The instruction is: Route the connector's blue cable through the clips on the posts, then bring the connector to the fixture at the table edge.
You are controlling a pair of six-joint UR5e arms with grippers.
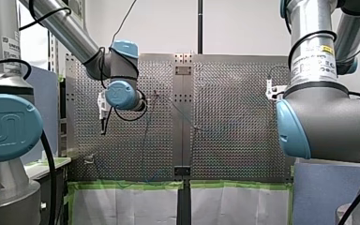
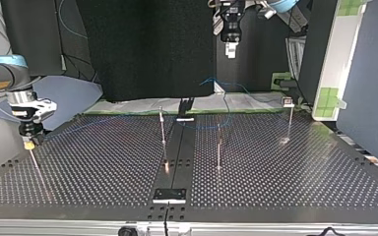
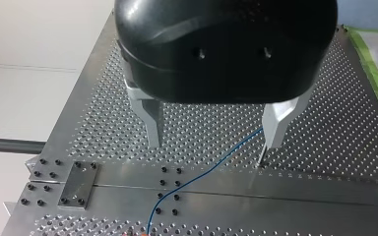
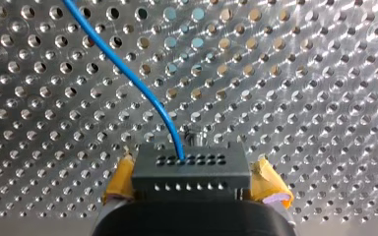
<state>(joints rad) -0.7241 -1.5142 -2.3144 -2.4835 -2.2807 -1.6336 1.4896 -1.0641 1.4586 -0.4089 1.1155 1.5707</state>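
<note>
One connector sits clenched in my right gripper, its blue cable running ahead; my left gripper hangs released.

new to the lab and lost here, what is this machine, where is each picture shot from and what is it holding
Two robot arms work over a metal table full of holes. The front view looks from behind the arms; the top view faces them from across the table; each wrist view rides on one arm. Thin posts stand on the table, and a blue cable trails across it. My right gripper holds a black connector on the cable's end. My left gripper hangs open, holding nothing.
</note>
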